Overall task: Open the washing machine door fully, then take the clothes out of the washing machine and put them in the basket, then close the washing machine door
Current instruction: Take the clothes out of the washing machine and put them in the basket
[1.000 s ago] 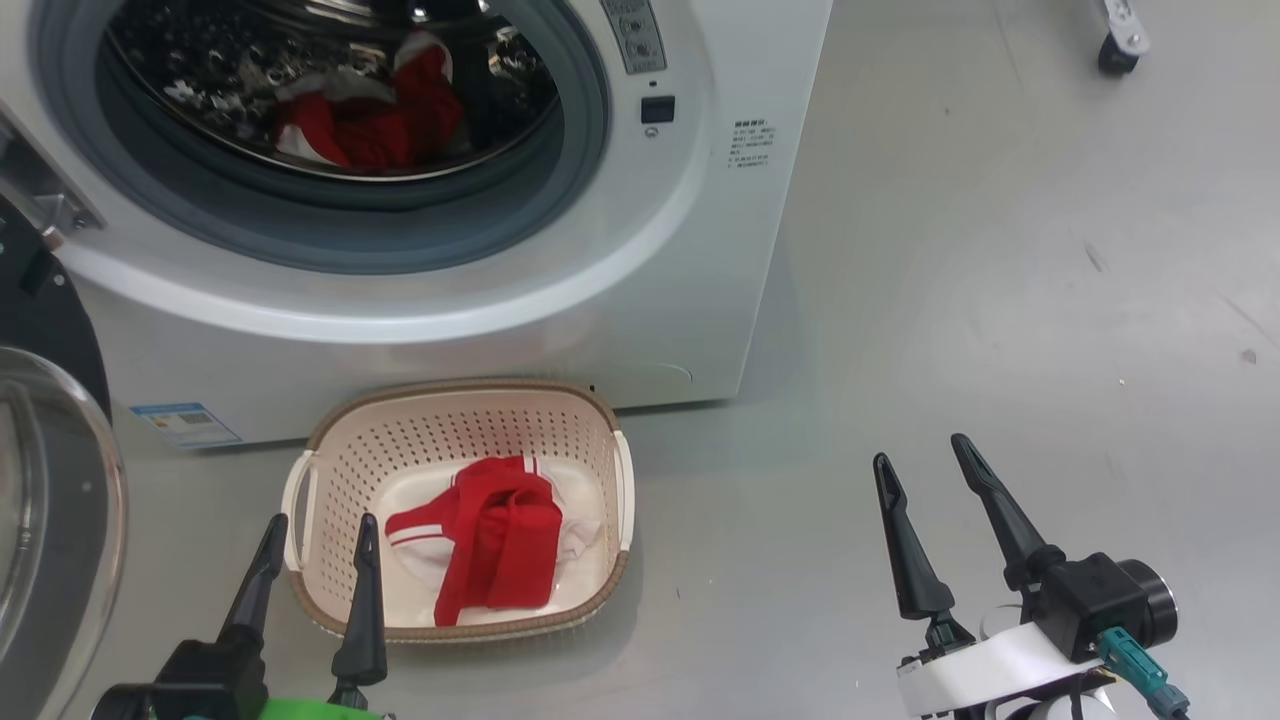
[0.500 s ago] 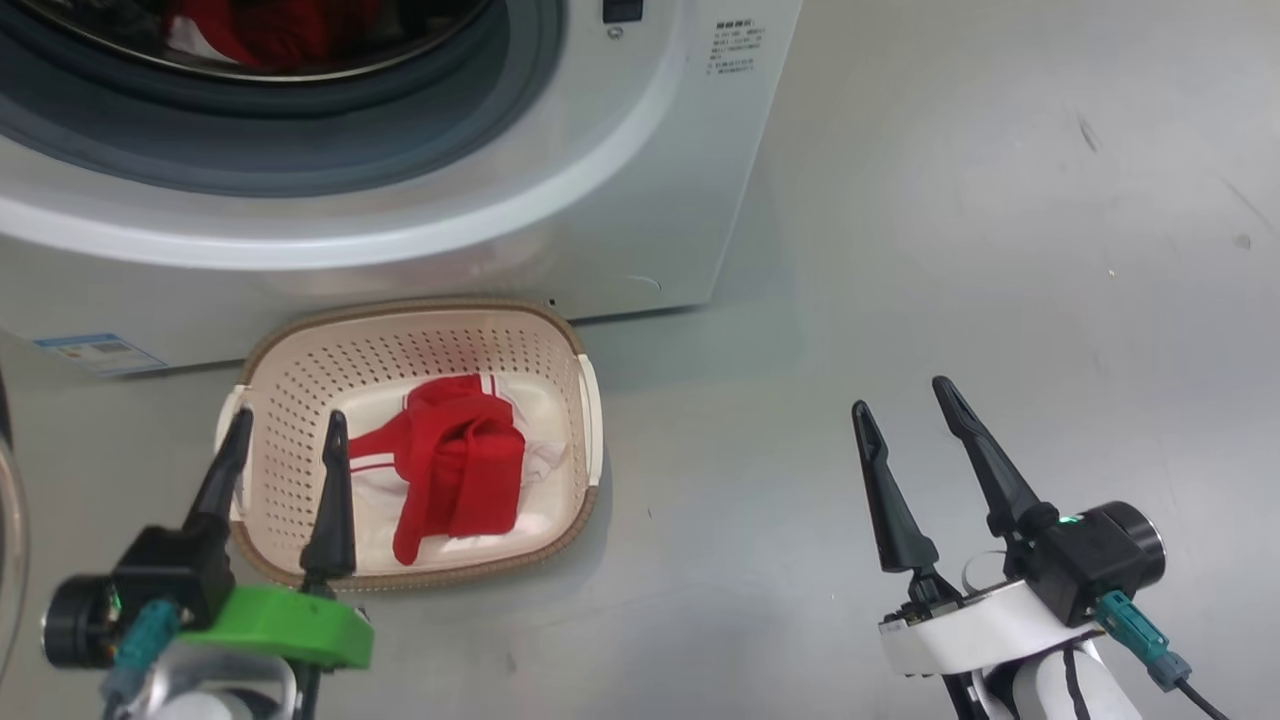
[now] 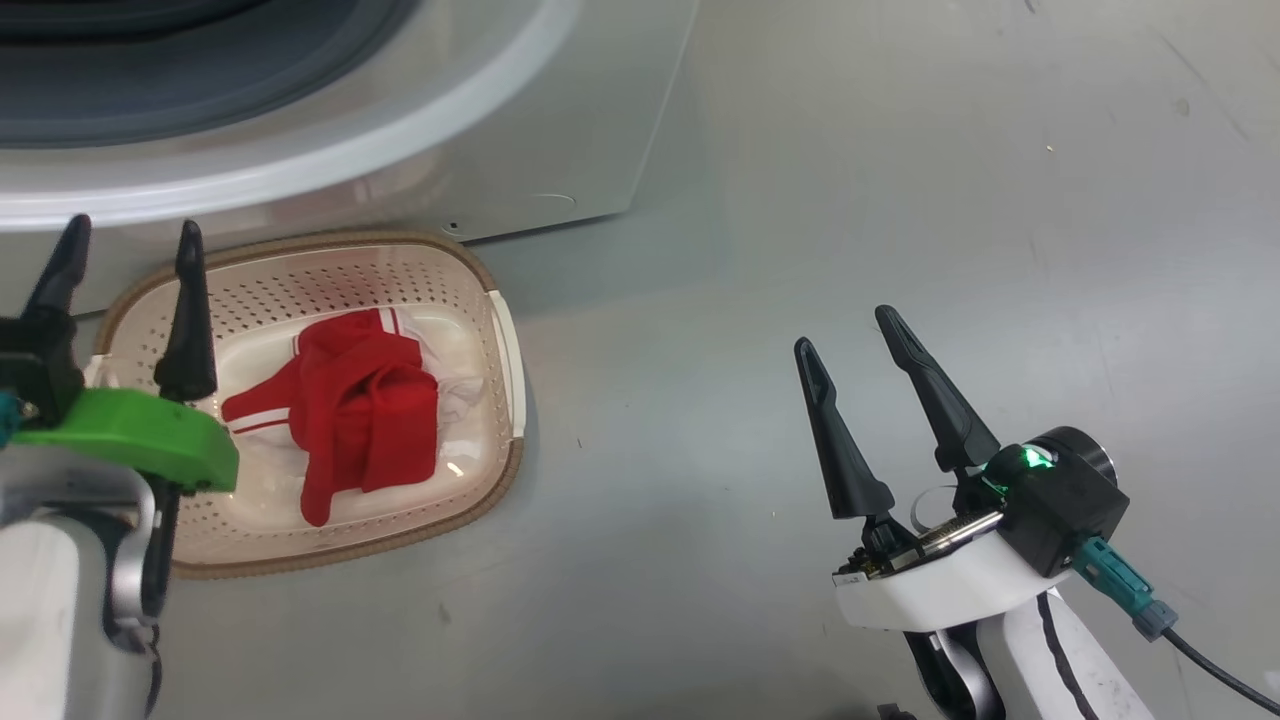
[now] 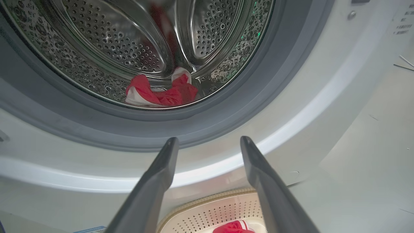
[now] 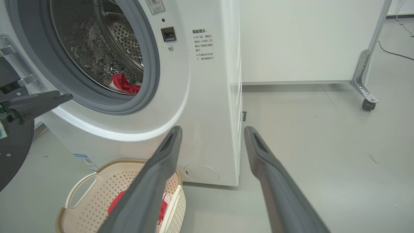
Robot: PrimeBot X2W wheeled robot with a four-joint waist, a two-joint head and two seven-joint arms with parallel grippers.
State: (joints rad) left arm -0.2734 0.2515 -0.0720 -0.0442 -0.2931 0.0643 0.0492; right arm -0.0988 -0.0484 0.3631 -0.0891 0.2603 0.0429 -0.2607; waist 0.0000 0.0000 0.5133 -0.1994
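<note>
You had the door (image 5: 14,152) open and some clothes (image 3: 350,420) in the basket (image 3: 505,330) at the foot of the washer (image 3: 560,130), but a red bundle (image 4: 161,94) sat low in the drum (image 4: 106,42), left gripper (image 3: 130,230) and right gripper (image 3: 845,330) both spread wide and empty, so that grab plus shutting the door looked left to do.

The washing machine (image 5: 207,97) mouth stands unblocked; the basket (image 3: 505,340) crowds the floor (image 3: 850,200) just below it.
</note>
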